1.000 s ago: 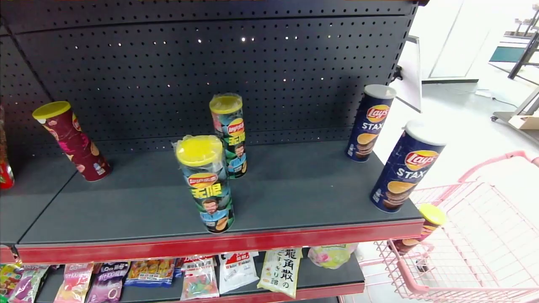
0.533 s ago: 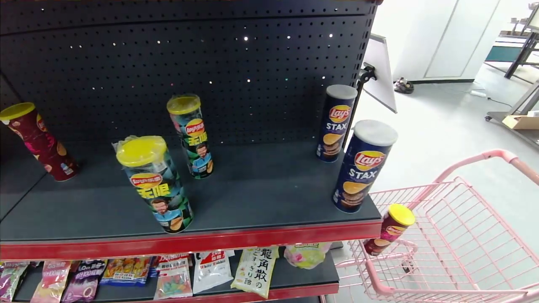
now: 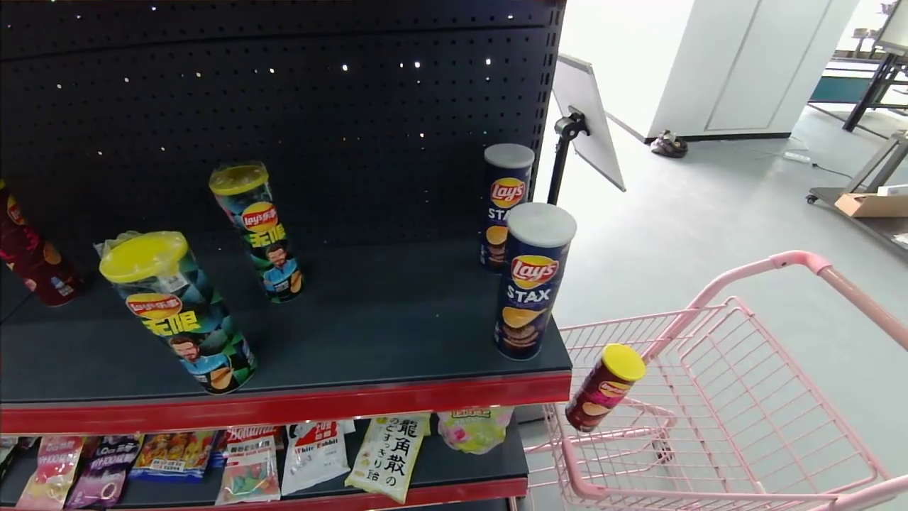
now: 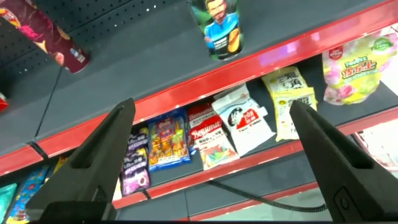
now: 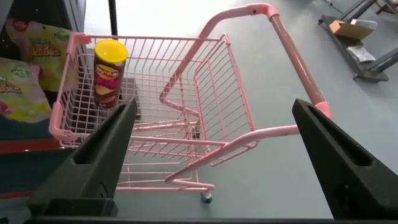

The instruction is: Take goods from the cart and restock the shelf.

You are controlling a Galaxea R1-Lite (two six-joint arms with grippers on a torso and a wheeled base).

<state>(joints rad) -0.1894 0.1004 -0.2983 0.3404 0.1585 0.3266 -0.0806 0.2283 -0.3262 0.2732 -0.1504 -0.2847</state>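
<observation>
head: down at shelf (image 3: 369,319) + cart (image 3: 796,257) | L wrist: shelf | R wrist: cart

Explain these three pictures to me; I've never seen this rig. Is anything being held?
This is a wheeled robot with two arms. The wide picture comes from its head camera, facing a store shelf. On it stand two dark blue cans, two green cans with yellow lids and a maroon can at the far left. Snack bags lie on the shelf below. On the right, a pink cart holds one yellow-lidded can. The other pictures come from wrist cameras: the left tool faces the shelf, the right tool hangs above the cart. Both are open and hold nothing.
</observation>
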